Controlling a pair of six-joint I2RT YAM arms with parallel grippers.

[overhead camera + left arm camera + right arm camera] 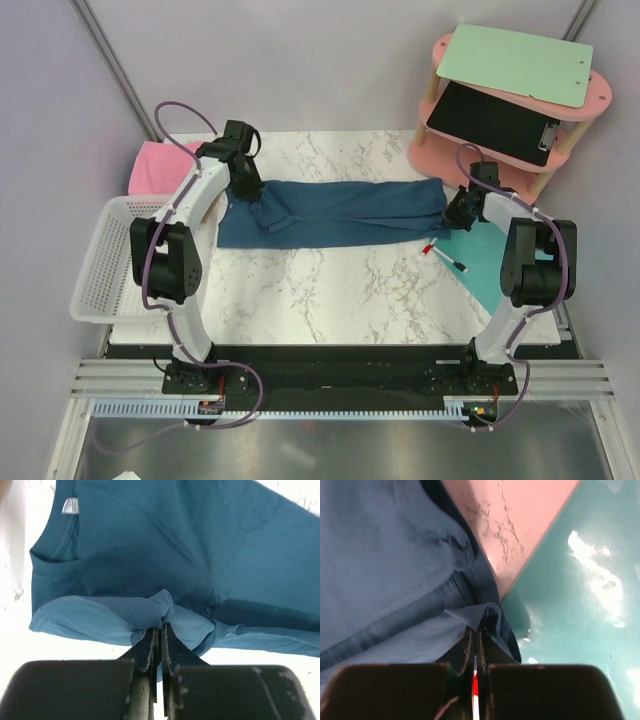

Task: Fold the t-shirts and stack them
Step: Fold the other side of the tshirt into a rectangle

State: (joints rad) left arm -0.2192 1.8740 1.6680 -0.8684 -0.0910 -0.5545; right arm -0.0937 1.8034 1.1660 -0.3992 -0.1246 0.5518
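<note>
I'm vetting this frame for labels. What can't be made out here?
Top view: the pink shirt is partly behind the left arm; folded or not, I cannot tell.
Wrist views: bunched cloth hides how many layers of the blue shirt the left end effector and right end effector pinch.
Right wrist view: the pen is only a red-white sliver between the fingers.

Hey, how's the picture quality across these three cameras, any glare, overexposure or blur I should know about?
Top external view: even light, sharp, only soft shadows. Left wrist view: the white marble table is blown out, while the dark teal-blue cloth t-shirt is crisp. Right wrist view: bright glare patches on the flat turquoise mat, and the marble looks pink-tinted.
</note>
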